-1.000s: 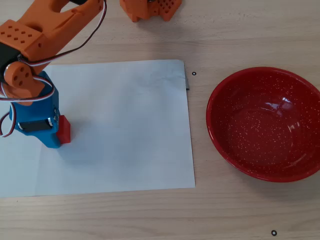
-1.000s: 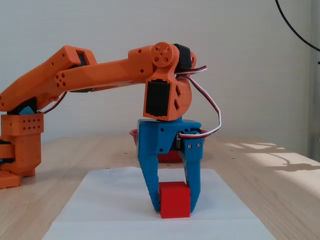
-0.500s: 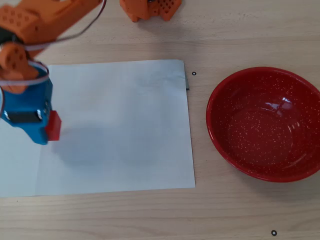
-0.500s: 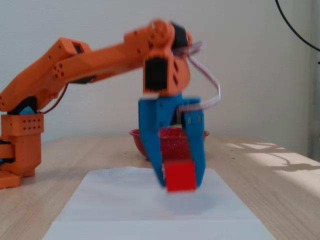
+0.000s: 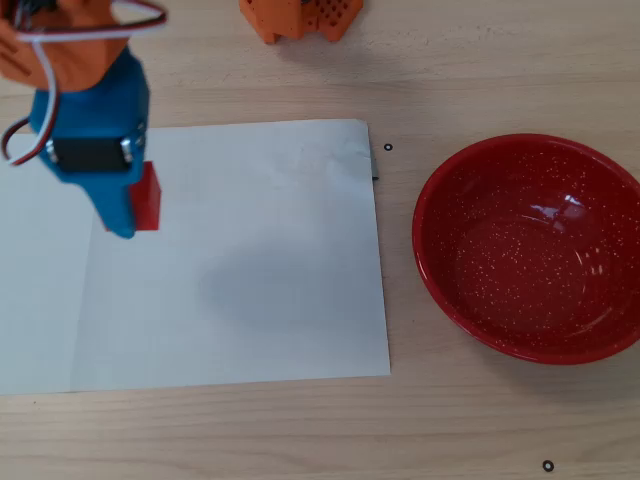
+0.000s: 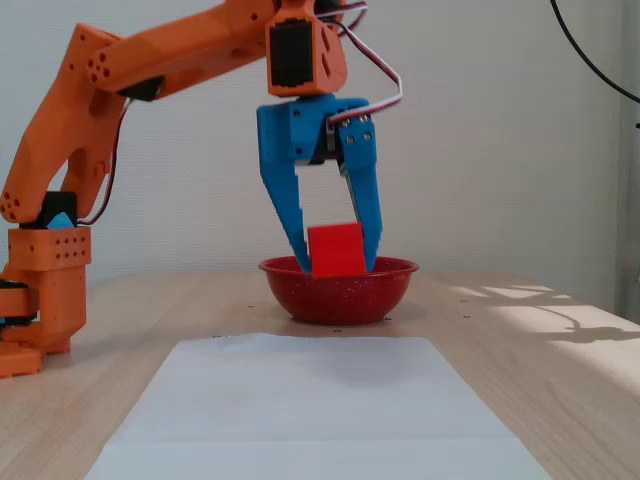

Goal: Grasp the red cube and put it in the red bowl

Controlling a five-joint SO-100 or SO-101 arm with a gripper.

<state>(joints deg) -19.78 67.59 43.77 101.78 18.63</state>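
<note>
The end effector (image 6: 335, 268) holds the red cube (image 6: 336, 250) between its two blue fingers (image 6: 288, 205), clamped on the cube's left and right faces in the fixed view. The cube hangs in the air, well clear of the white paper sheet (image 6: 310, 405) that lies on the wooden table (image 6: 560, 400) — in that view it lines up in front of the red bowl (image 6: 340, 290), but the overhead view shows the two are well apart

From above, the end effector (image 5: 130, 215) sits over the upper left part of the paper sheet (image 5: 240, 290), the red cube (image 5: 147, 196) peeking out on the right side of the blue finger body. A soft shadow falls on the paper below and to the right of it. The red bowl (image 5: 440, 290) rests on the bare table (image 5: 300, 430) at the right side, beyond the paper's right edge, its speckled inside holding nothing but reflections

The orange arm (image 6: 130, 75) arches up from its base (image 6: 40, 300) at the left of the fixed view — wires loop beside the wrist
</note>
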